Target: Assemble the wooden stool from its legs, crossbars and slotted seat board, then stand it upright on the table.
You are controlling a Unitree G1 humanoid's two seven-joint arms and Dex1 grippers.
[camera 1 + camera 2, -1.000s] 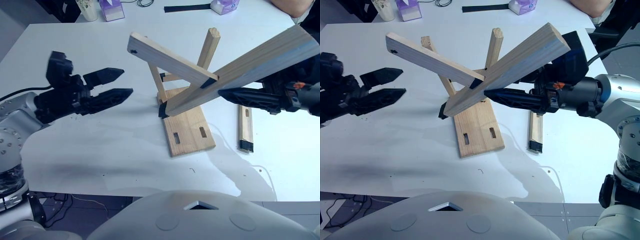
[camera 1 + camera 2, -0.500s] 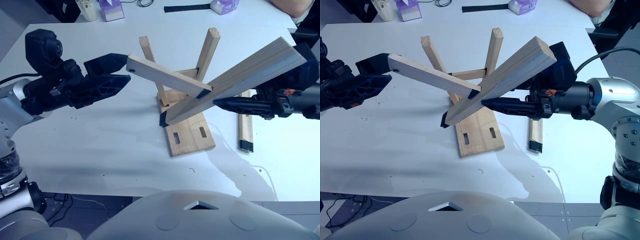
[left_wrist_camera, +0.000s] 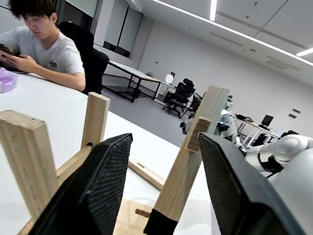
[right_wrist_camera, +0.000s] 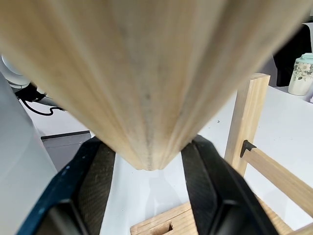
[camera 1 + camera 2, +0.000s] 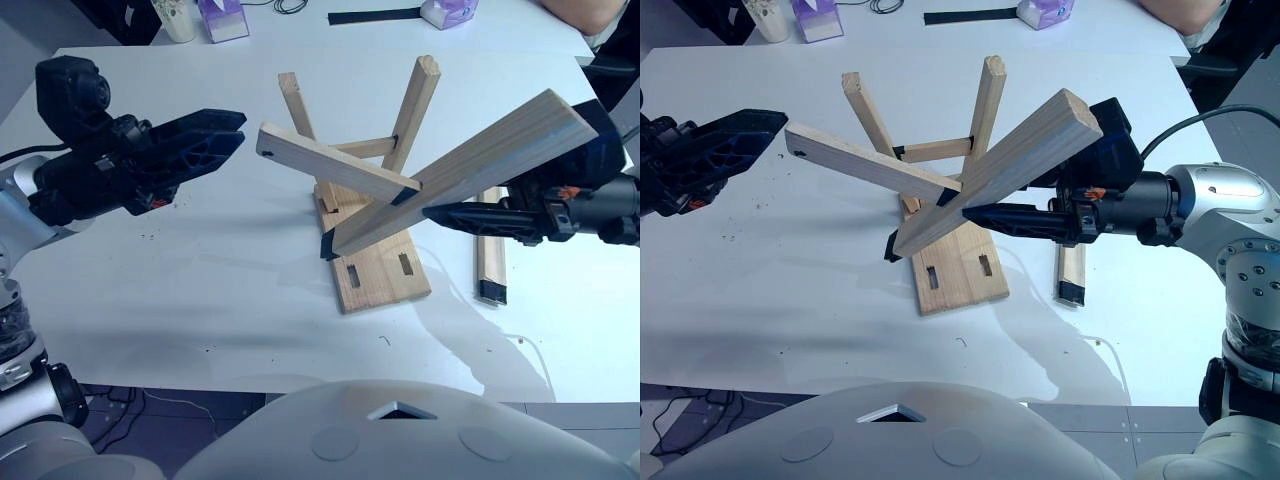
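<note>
On table [image 5: 200,260] centre, board [image 5: 375,265]: lying flat, two open slots [image 5: 353,275] at its 6 o'clock end, two legs [image 5: 415,105] plugged in at its 12 o'clock end, joined by a crossbar [image 5: 362,148].
Right gripper [image 5: 450,212]: clamped on the thick leg of a second frame [image 5: 460,160], held aslant above the board, probably for lining up with the open slots.
Left gripper [image 5: 225,135]: fingers part open, nothing between, at 9 o'clock of the frame's free end [image 5: 268,145], likely placed to steady it.
Spare bar [image 5: 489,262]: flat on table, 3 o'clock of board.
</note>
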